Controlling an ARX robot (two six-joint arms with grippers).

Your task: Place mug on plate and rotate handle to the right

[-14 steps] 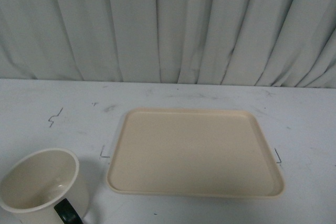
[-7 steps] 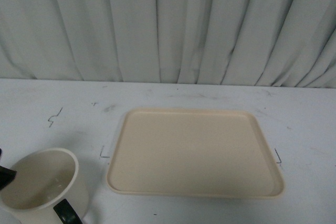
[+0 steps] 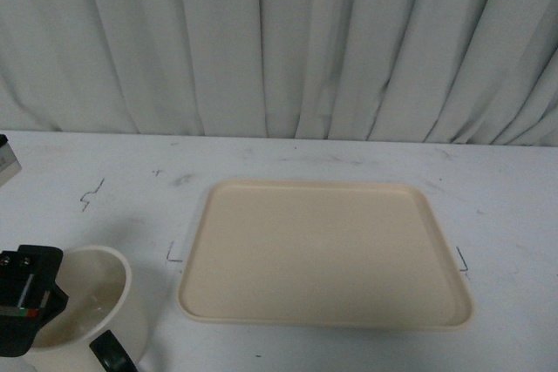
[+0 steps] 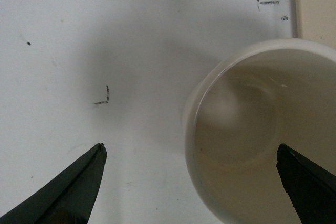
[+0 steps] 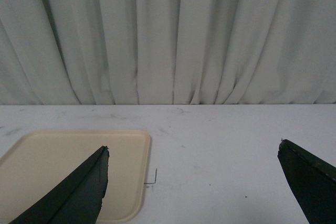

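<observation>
The left gripper (image 4: 190, 149), nearer of the 2, hangs with jaws spread astride the left wall of the mug (image 3: 98, 292), its handle (image 3: 112, 353) facing near and the plate (image 3: 323, 254) to the right.

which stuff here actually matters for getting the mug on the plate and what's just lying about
For the job: mug, its handle, plate, left gripper open by the mug's rim.
Just there: curtain, pen marks on the table, right gripper open.

L gripper (image 4: 191, 146): jaws wide apart, pointing down | R gripper (image 5: 192, 145): jaws wide apart, held level
</observation>
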